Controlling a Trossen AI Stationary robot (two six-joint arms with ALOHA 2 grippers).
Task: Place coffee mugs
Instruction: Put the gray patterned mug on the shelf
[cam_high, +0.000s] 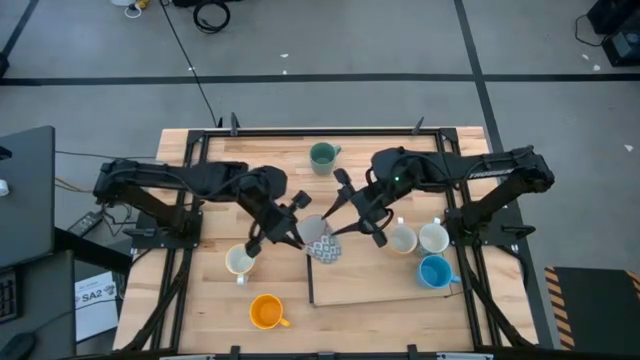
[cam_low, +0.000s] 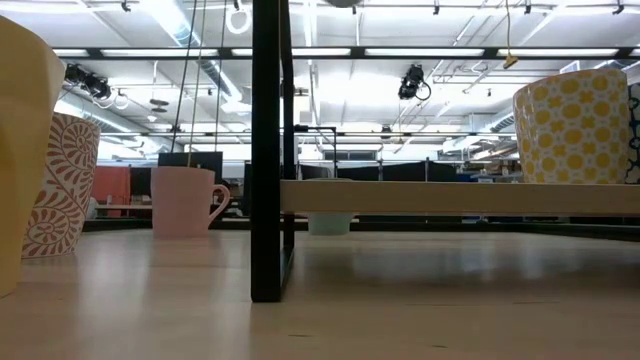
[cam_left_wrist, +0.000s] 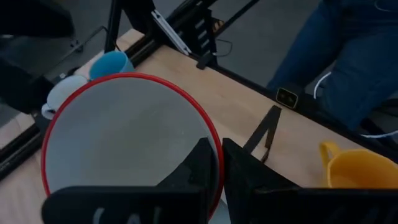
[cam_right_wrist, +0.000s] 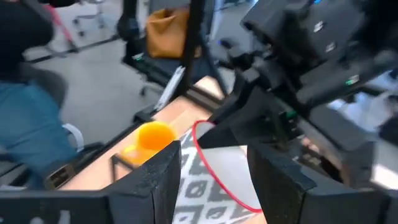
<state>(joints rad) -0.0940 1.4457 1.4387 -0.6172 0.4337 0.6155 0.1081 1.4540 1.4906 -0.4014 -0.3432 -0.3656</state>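
Observation:
A mug with a red rim, grey inside and grey-white patterned wall (cam_high: 322, 243) sits between both grippers near the table's middle. My left gripper (cam_high: 298, 232) is shut on its rim (cam_left_wrist: 217, 149). My right gripper (cam_right_wrist: 214, 162) is open, a finger on each side of the mug's patterned wall (cam_right_wrist: 211, 186), touching nothing that I can see. An orange mug (cam_high: 266, 312) and a cream mug (cam_high: 239, 261) stand on the near left. A dark green mug (cam_high: 322, 157) stands far off. Two white mugs (cam_high: 402, 238) (cam_high: 433, 237) and a blue one (cam_high: 435, 271) stand on the right. My left gripper pinches the patterned mug by its red rim (cam_left_wrist: 214, 140), one finger (cam_left_wrist: 200, 165) inside the mug and the other (cam_left_wrist: 242, 171) outside the wall. The fingers come from the table's left. The mug is tilted, its mouth turned toward the left arm.
A raised wooden board with a dark edge (cam_high: 380, 285) lies under the white and blue mugs. The low view shows a black post (cam_low: 268, 150), a shelf (cam_low: 450, 197), a pink mug (cam_low: 185, 200) and a yellow patterned mug (cam_low: 575, 125). A person in jeans (cam_left_wrist: 348, 56) sits at the table's near edge.

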